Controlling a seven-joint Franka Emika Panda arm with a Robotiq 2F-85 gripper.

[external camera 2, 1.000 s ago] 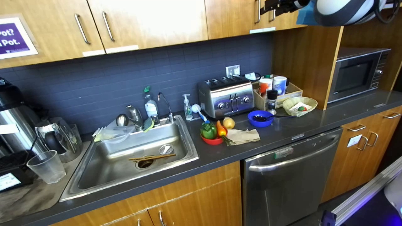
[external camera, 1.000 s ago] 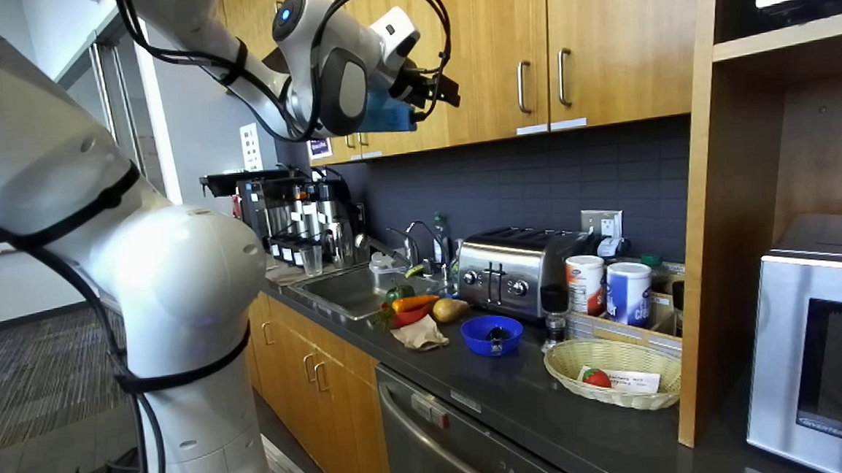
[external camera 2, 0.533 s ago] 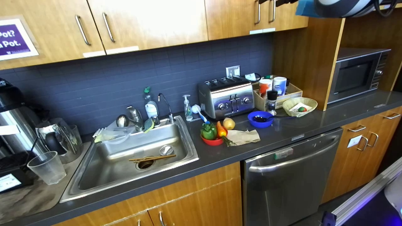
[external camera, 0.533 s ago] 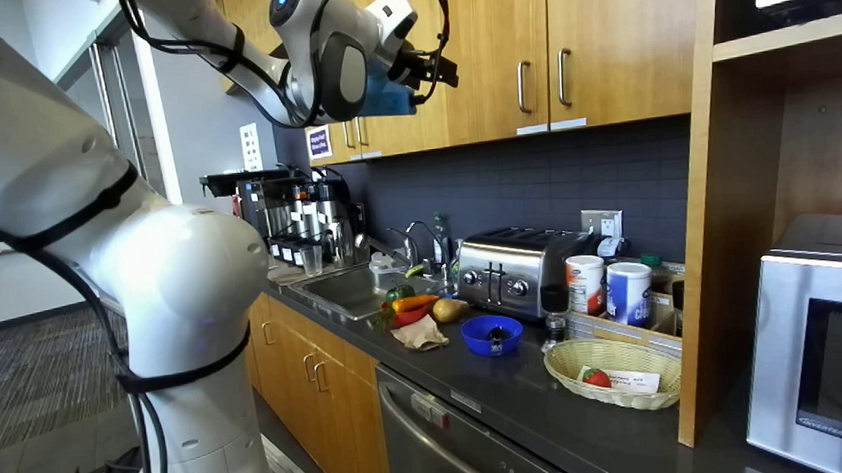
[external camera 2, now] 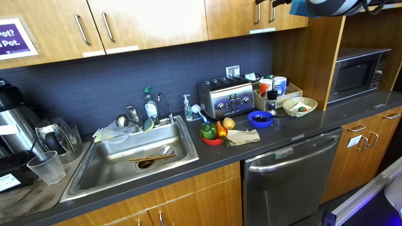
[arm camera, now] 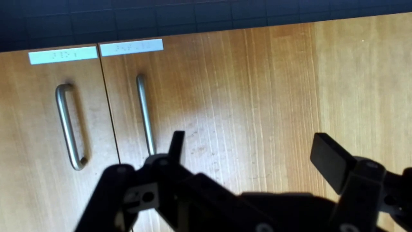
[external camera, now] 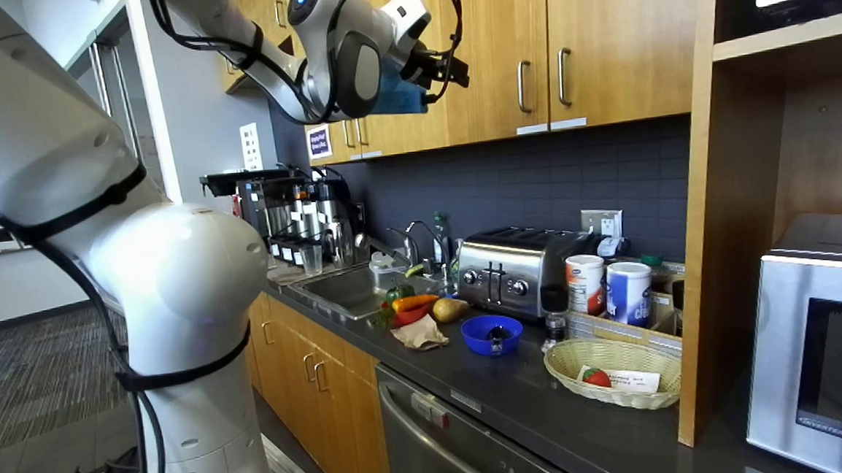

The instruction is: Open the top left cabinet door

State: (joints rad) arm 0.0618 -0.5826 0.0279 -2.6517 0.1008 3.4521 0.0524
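Observation:
The top left cabinet door is shut, flat honey-brown wood. Its silver bar handle runs along its right edge. In the other exterior picture the same door and handle show at the top. My gripper is in front of this door, apart from it, left of the handle. Its black fingertips show at the top edge in an exterior view. In the wrist view, which stands upside down, the gripper is wide open and empty over the door; the handle lies outside the jaws, beyond the image-left finger.
The matching door with its handle is right beside it. A wooden side panel stands to the right. Below are a toaster, a blue bowl, a basket and a sink.
My gripper has first risen, then shifted closer to the cabinet: rightward in an exterior view and slightly leftward where only its tips show. The cabinet doors have not moved.

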